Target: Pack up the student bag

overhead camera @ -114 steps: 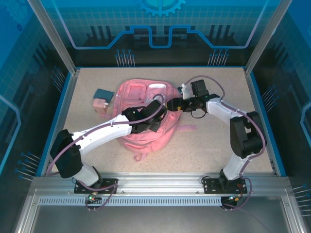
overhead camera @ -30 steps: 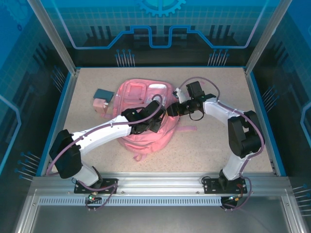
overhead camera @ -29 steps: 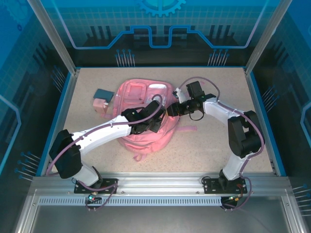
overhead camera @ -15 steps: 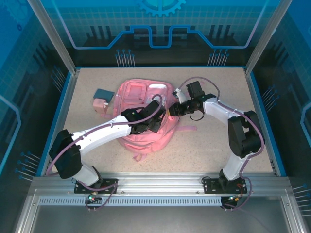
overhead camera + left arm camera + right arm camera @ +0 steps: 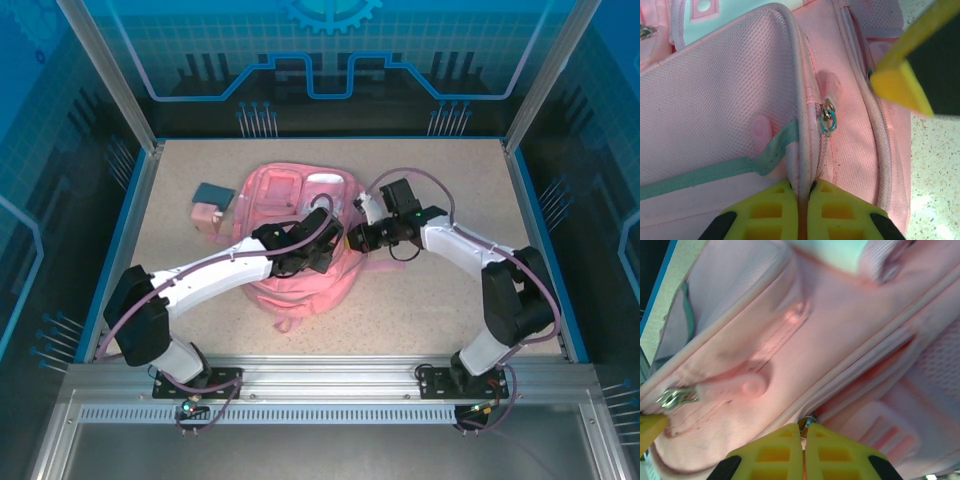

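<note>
The student bag [image 5: 300, 285], pink with pale patches, lies in the middle of the table. My left gripper [image 5: 325, 242] rests on its top and is shut on the bag's piped seam [image 5: 801, 165], just below a metal zip slider [image 5: 828, 120] with a pink tab. My right gripper [image 5: 353, 240] meets the bag from the right. In the right wrist view, my right gripper [image 5: 803, 427] is shut on a small metal zip pull [image 5: 808, 420] at a zip line of the bag [image 5: 840, 330]. The two grippers sit close together, a yellow fingertip [image 5: 900, 85] of the right one showing in the left wrist view.
A dark teal flat book [image 5: 212, 191] and a small pink box [image 5: 206, 214] lie left of the bag. A pink strap [image 5: 385, 265] trails onto the table to the right. Blue frame rails [image 5: 540, 240] bound the speckled table.
My right gripper has shut onto the zip pull and shifted slightly nearer along the bag's right side. The left gripper has kept its hold on the seam.
</note>
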{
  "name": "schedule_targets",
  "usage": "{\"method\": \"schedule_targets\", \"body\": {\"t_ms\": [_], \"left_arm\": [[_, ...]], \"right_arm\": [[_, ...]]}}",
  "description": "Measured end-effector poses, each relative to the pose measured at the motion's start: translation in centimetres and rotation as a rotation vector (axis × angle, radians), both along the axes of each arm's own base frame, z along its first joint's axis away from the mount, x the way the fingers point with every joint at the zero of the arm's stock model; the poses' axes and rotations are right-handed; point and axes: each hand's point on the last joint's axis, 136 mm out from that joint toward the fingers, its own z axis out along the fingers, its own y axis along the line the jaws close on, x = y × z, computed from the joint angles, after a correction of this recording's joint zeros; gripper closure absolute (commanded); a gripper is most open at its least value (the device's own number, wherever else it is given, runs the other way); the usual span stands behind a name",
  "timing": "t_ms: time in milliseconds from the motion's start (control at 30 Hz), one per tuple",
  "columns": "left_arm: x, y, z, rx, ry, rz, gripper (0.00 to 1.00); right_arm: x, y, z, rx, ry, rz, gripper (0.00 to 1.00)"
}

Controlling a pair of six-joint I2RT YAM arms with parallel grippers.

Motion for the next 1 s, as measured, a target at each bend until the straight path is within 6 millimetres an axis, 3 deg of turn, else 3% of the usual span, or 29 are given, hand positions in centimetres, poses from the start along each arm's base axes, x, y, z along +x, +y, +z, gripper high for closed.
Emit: {"method": "schedule_targets", "body": {"t_ms": [167,333,467,567,667,800,1000], "left_arm": [[-0.2,-0.5,-0.9,-0.028,0.039,0.027,0.91],[-0.3,-1.4,-0.9,-0.150,0.110,0.059,0.64],[2.1,-2.8,2.3,-0.358,0.063,0.079,0.46],[2.5,-3.0,4.4,-0.418,0.024,0.050,0.37],[2.2,-2.9,5.3,-0.403,-0.007,-0.006,0.34],[1.6,-2.4,4.4,-0.318,-0.011,-0.075,0.34],[1.5,-2.1,2.1,-0.206,0.006,-0.151,0.43]], "right_arm": [[-3.0,1.0,-1.4,0.037,0.013,-0.010,0.95],[-3.9,0.3,-1.7,0.065,0.012,-0.082,0.97],[-4.0,-0.3,-0.2,0.089,0.012,-0.116,1.00],[-2.7,-1.9,0.6,0.092,0.020,-0.179,1.00],[-0.5,-3.8,1.6,0.081,0.018,-0.255,1.00],[2.2,-5.2,2.5,0.055,-0.006,-0.317,1.00],[3.2,-5.9,2.0,0.037,0.010,-0.338,1.00]]}}
